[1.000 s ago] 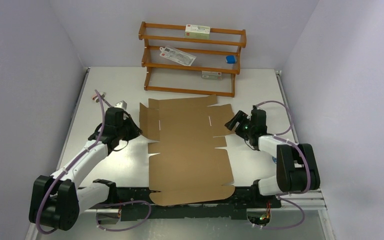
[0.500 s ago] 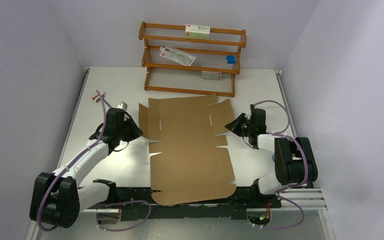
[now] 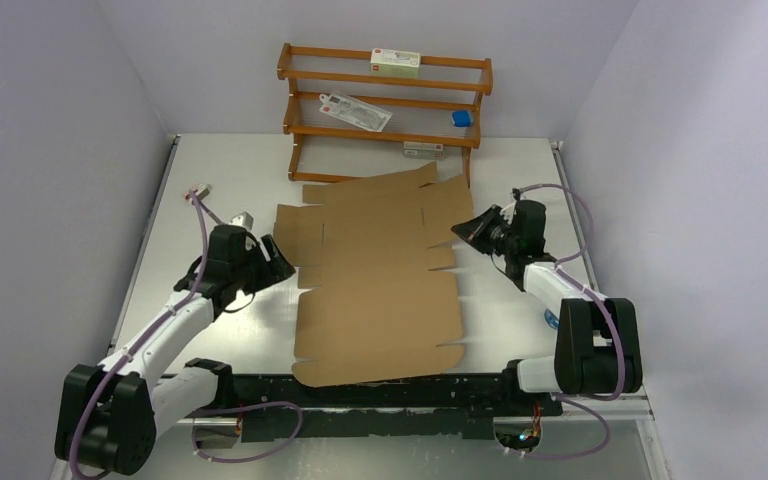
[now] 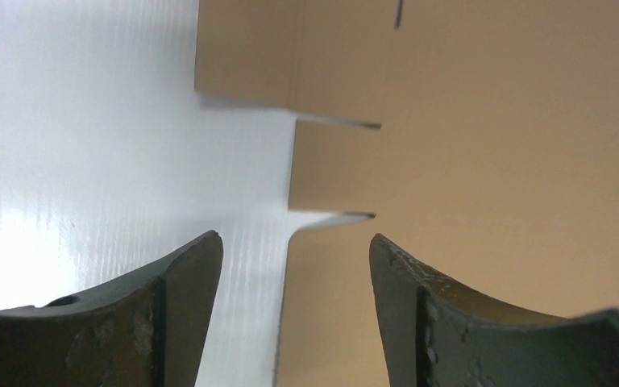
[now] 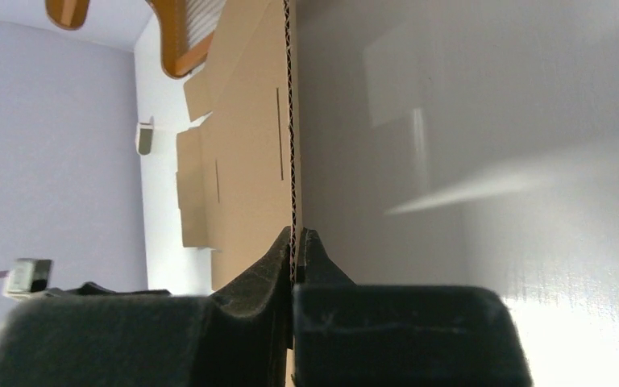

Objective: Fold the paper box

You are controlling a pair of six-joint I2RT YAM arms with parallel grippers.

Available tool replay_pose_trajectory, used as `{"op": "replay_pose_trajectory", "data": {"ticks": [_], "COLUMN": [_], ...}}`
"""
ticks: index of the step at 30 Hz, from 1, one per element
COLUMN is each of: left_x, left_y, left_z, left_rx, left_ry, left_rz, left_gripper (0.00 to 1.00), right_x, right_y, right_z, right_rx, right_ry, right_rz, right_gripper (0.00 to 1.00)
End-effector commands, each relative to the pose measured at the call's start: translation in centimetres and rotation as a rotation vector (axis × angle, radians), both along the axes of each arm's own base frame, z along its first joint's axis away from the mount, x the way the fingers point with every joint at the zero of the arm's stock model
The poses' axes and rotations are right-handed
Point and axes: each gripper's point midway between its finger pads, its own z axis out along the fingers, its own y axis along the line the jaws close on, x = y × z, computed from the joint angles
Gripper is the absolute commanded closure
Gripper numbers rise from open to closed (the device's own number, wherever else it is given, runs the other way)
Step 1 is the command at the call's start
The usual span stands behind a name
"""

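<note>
The paper box point(image 3: 380, 290) is a flat brown cardboard sheet with flaps and slots, lying in the middle of the table. My right gripper point(image 3: 475, 230) is shut on the sheet's right flap and holds that edge raised. In the right wrist view the corrugated edge of the paper box point(image 5: 250, 145) runs straight into the pinched right gripper point(image 5: 295, 238). My left gripper point(image 3: 275, 262) is open at the sheet's left edge. In the left wrist view the left gripper point(image 4: 292, 250) straddles that edge of the paper box point(image 4: 492, 161) without gripping it.
An orange-brown wooden rack point(image 3: 385, 115) stands at the back of the white table point(image 3: 220, 170), and the sheet's far flaps reach its foot. It carries small white cartons point(image 3: 395, 63) and a blue item point(image 3: 461, 118). Grey walls close in both sides.
My right gripper shut on the right flap and carried it up and toward the rack, and the sheet shifted back. My left gripper opened and let go of the left edge.
</note>
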Motion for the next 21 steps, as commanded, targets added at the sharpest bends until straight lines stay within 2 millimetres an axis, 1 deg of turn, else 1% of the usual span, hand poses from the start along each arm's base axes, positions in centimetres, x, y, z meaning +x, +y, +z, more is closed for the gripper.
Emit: {"op": "replay_pose_trajectory", "data": {"ticks": [1,4,9,10,11,15,21], "left_x": [-2.1,-2.5,-2.1,-1.9,-1.8,-1.4,-1.6], "left_y": [-1.0,-1.6,-3.0,-3.2,-3.2,-3.5,-4.5], "left_z": [-1.8,-2.6,-3.1,-3.2,-3.4,-4.2,-5.1], "left_rx": [-0.068,-0.108,-0.176,-0.183,-0.187,-0.199,-0.27], "left_ry": [0.066,0.084,0.103,0.105,0.109,0.122,0.145], "left_rz": [-0.041,-0.052,-0.083,-0.087,-0.087,-0.081,-0.086], "left_gripper": [0.27,0.26,0.25,0.25,0.25,0.25,0.25], "right_x": [0.3,0.1,-0.4,-0.2,-0.2,-0.5,-0.8], "right_y": [0.0,0.3,0.8,0.1,0.0,-0.1,-0.4], "right_z": [1.9,2.0,2.0,2.0,2.0,2.0,2.1], "right_rx": [0.044,0.059,0.09,0.097,0.101,0.13,0.171], "right_ry": [-0.009,-0.006,0.014,0.015,0.016,0.033,0.051], "right_rz": [-0.003,0.009,0.031,0.014,0.011,0.013,0.007], "right_gripper": [1.0,1.0,1.0,1.0,1.0,1.0,1.0]}}
